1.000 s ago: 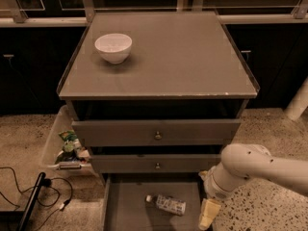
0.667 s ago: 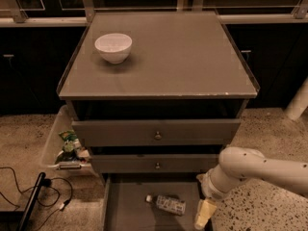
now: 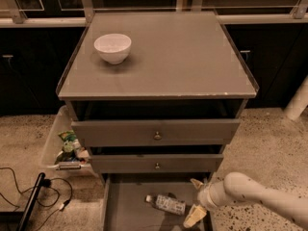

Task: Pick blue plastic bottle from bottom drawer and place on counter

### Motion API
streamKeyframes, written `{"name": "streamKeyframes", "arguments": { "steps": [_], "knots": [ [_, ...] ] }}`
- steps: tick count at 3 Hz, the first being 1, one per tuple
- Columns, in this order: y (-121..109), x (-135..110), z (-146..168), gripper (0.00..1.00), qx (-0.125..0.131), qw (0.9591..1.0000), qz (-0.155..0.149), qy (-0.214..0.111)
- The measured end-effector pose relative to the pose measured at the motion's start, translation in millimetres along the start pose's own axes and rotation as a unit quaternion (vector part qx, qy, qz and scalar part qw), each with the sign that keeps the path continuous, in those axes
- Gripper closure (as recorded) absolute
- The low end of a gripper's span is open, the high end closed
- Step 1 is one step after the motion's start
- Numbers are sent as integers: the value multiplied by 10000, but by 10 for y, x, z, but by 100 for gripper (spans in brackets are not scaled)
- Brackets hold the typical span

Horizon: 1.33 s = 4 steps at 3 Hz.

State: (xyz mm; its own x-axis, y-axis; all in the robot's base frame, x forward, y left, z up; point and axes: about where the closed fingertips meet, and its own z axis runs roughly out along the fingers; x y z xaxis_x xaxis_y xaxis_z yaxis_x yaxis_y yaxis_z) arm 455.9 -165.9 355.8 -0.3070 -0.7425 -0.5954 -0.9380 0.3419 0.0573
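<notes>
The bottom drawer point(image 3: 126, 207) stands pulled out toward the near edge of the scene, below the two knobbed drawers point(image 3: 155, 131), which are shut. On its flat grey floor the blue plastic bottle point(image 3: 166, 203) lies on its side, cap pointing left and base pointing right, right of the drawer's middle.

The gripper point(image 3: 195, 200) sits low at the right side of the open drawer, on the end of a white arm point(image 3: 260, 196) that reaches in from the near right. Its two pale fingers point(image 3: 194, 217) are spread wide, one farther and one nearer, with nothing held between them. The bottle's base end lies just beside this opening; whether it touches a finger cannot be told.

Above, the counter point(image 3: 178, 61) carries a white bowl point(image 3: 112, 47) at its far left. On the floor to the left of the cabinet, a pale bin point(image 3: 50, 148) holds some packets, and dark cables point(image 3: 19, 186) trail near it.
</notes>
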Motion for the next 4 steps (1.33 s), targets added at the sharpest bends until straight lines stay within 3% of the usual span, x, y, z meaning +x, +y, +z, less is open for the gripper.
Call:
{"name": "streamKeyframes", "arguments": {
  "steps": [1,2,4],
  "knots": [
    [-40,286,496,0,322,9990,91,-283],
    [-40,286,496,0,322,9990,91,-283],
    [-144,388,1055,0,349,9975,322,-524]
  ]
}}
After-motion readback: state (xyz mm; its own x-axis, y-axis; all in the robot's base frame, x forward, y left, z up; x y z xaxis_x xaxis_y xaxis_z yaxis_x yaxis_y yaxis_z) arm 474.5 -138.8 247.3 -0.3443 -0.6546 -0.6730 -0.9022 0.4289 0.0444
